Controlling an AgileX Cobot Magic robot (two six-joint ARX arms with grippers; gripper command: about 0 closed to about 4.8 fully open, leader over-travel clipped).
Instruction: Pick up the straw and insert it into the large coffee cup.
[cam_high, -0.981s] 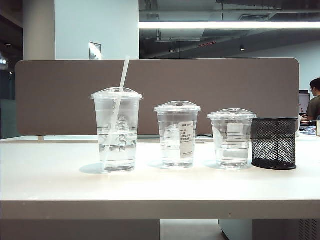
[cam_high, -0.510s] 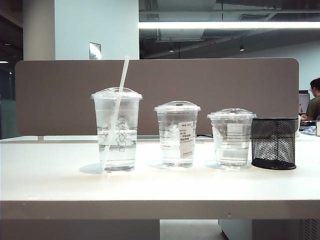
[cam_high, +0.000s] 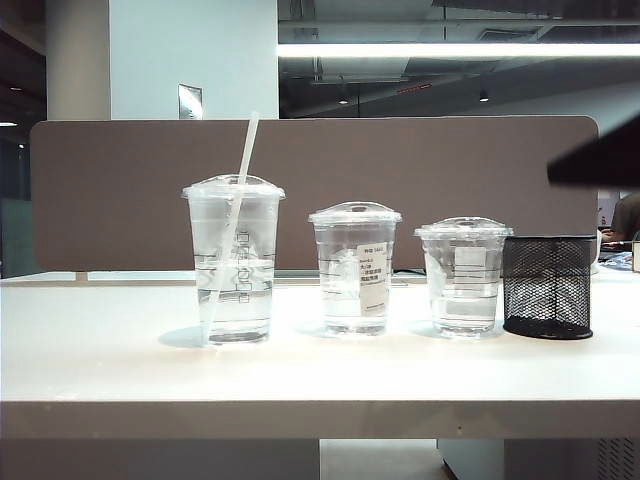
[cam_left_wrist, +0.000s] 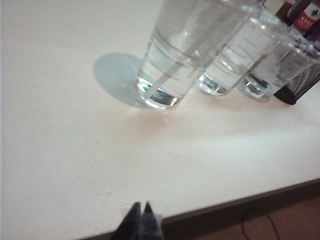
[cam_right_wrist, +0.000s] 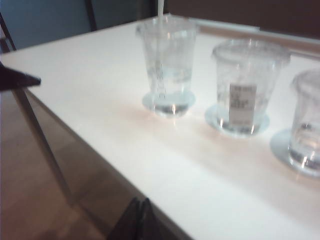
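Now | left gripper (cam_left_wrist: 139, 214): jaws closed, empty, over table (cam_left_wrist: 60, 150) edge; bare tabletop ahead to large coffee cup (cam_left_wrist: 182, 55) | straw (cam_high: 234, 215) slants through its lid | right gripper (cam_right_wrist: 139, 212): jaws closed, empty, off table edge; cups well ahead | mesh holder (cam_high: 548, 287) far right.

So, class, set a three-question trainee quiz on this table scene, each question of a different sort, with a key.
1. True or false: the straw stands in the large coffee cup.
2. How many lidded clear cups are on the table?
3. What stands right of the shortest cup? A) black mesh holder B) a plate

Key: 1 true. 2 three. 3 A. Both the left end effector and right end effector are shut, holding nothing, back from the cups.
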